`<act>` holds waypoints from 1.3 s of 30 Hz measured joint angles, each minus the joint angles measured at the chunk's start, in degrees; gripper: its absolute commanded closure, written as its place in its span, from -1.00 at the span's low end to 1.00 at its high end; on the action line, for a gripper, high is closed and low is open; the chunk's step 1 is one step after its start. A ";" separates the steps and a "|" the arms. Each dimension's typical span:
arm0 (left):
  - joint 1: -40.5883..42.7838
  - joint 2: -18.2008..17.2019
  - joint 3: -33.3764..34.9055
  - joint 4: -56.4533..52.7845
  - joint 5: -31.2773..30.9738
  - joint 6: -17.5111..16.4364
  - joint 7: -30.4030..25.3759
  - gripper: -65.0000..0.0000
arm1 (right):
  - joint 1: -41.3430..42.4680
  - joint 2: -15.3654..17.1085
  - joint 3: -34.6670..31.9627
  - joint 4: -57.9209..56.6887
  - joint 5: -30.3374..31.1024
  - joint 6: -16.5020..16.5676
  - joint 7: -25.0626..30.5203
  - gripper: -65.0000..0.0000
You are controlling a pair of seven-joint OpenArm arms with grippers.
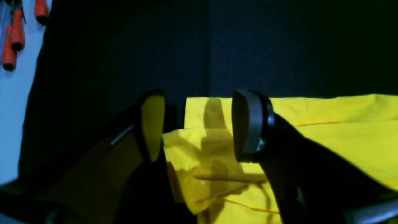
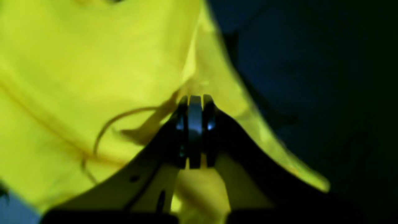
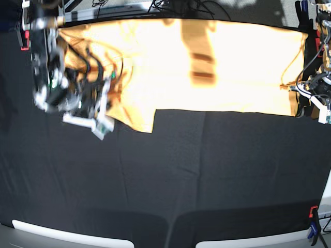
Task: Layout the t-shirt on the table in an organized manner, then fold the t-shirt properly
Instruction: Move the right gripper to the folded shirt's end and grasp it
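Your right gripper [image 2: 195, 102] had its jaws pressed together on a pinch of the t-shirt [image 2: 77, 62], and the yellow fabric ran up out of the closed tips and tented toward them. The grip sat on a fold near the shirt's edge, with dark table just beside it. Your left gripper [image 1: 199, 124] had its jaws standing about half open, holding nothing, and they framed a folded corner of the shirt where a hem and a seam crossed. The fingers [image 1: 248, 124] hovered over that corner without touching the cloth.

In the base view the t-shirt [image 3: 217, 67] lay spread along the far side of the table [image 3: 170, 181], mostly flat, with its left end bunched under your right arm and its right end reaching your left arm.

Judging from the creases and the way it draped, the shirt was light, soft and limp. It would sag, drag and wrinkle, and it would not slip much on the black cloth. The best places to hold it were probably the hems, seams or doubled corners, pinched through all layers, with both ends taken together to keep it flat.

No brand, label or readable writing showed on the shirt or table.
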 measured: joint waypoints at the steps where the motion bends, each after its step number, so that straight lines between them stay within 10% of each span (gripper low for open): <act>1: 0.00 0.00 0.00 0.02 -0.02 0.00 0.00 0.00 | -2.89 0.09 0.85 3.08 0.02 0.00 -0.07 1.00; 17: -0.04 -0.02 -0.02 0.00 -0.09 0.00 0.04 0.00 | -31.61 0.17 5.03 19.87 0.20 -0.02 7.96 1.00; 20: -0.04 -0.02 -0.02 0.00 -0.09 0.00 0.04 0.00 | -31.87 0.20 4.98 19.87 3.21 -0.04 7.13 0.92; 25: -0.04 -0.02 -0.02 0.00 -0.09 0.00 0.04 0.00 | -31.56 0.20 4.98 19.87 8.17 -0.04 7.80 0.11; 39: 1.29 -0.02 -0.02 0.00 -0.33 0.00 4.33 0.00 | -23.61 0.13 10.43 19.87 7.50 0.83 7.76 0.09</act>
